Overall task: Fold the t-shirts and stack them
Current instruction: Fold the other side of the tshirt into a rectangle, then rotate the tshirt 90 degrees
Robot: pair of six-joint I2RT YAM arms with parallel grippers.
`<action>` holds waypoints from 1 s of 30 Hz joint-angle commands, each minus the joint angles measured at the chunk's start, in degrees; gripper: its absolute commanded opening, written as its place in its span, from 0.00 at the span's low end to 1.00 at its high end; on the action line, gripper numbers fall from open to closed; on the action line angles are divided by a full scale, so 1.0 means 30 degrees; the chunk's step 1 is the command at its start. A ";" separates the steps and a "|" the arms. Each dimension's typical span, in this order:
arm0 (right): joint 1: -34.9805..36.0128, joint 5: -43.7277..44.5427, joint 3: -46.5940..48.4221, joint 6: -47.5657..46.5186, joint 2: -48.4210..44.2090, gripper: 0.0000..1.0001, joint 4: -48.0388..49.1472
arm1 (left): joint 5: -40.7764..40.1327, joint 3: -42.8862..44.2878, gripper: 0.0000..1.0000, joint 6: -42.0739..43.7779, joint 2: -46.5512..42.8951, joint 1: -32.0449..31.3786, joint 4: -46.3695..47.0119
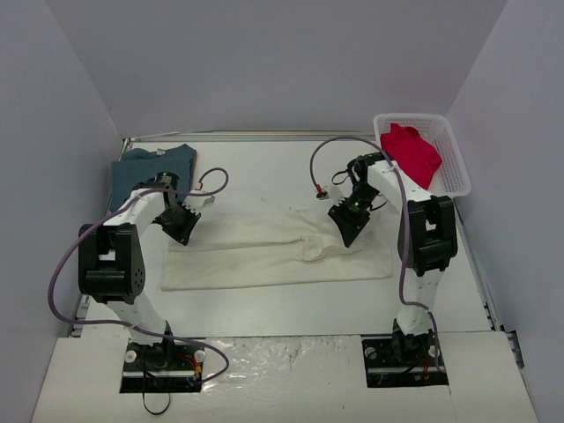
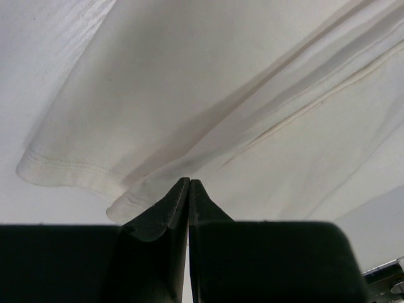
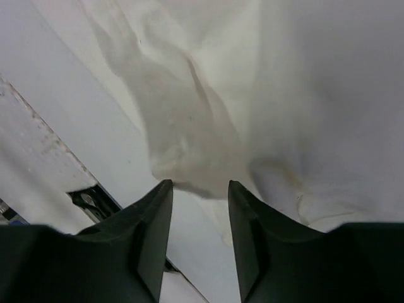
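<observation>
Cream shirt: it is lying [image 1: 264, 256] spread flat in the middle of the table [image 1: 264, 176], with its long axis running left to right between the two arms.
Left claw: it is sitting [image 1: 182, 231] at the shirt's far left corner with its fingers pressed together. In its wrist view the hem is running in under the fingertips and creases are fanning out from them, so it looks to be pinching the cloth.
Right claw: it is hanging [image 1: 350, 231] over the right part of the shirt, near the far edge, with its fingers [image 3: 154, 214] apart and nothing between them.
Key relation: a rumpled fold of the cream shirt is lying just ahead of the right claw's tips, not yet inside the gap. The right arm is the nearer one to that end, so it probably needs to be reaching forward and down before closing.
Step in hand: likely taking hold of both ends of the far edge so it can be folded across the short axis toward the arms.
Teal shirt: it is lying [image 1: 145, 172] at the far left of the table, just beyond the left arm.
Red shirt: it is sitting [image 1: 410, 152] crumpled in the white basket [image 1: 454, 172] at the far right.
</observation>
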 commanded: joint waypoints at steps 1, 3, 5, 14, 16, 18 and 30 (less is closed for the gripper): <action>-0.0061 0.0743 -0.0898 -0.0863 -0.0316 0.39 -0.1321 | 0.0396 0.0064 0.02 0.0389 -0.0607 0.0134 -0.0571; -0.0119 0.0684 -0.1045 -0.1126 -0.0111 0.44 -0.1349 | 0.0396 0.0064 0.02 0.0447 -0.0520 0.0134 -0.0688; -0.0206 0.0713 -0.0871 -0.0866 0.0181 0.44 -0.1087 | 0.0396 0.0064 0.02 0.0477 -0.0461 0.0134 -0.0717; -0.0295 0.0972 0.0419 -0.0076 0.0915 0.41 -0.0416 | 0.0805 0.0064 0.02 0.0506 -0.0226 0.0134 -0.0805; -0.0354 0.1473 0.0332 0.0831 0.0915 0.37 0.0608 | 0.1243 0.0122 0.02 0.0652 -0.0080 0.0134 -0.0892; -0.0383 0.2177 0.0273 0.1390 0.1265 0.25 0.1051 | 0.1508 0.0210 0.02 0.0885 0.0299 0.0134 -0.1214; -0.0588 0.5049 0.3285 0.4203 0.6331 0.00 0.3133 | 0.1835 -0.0052 0.02 0.1356 0.0887 -0.0392 -0.1012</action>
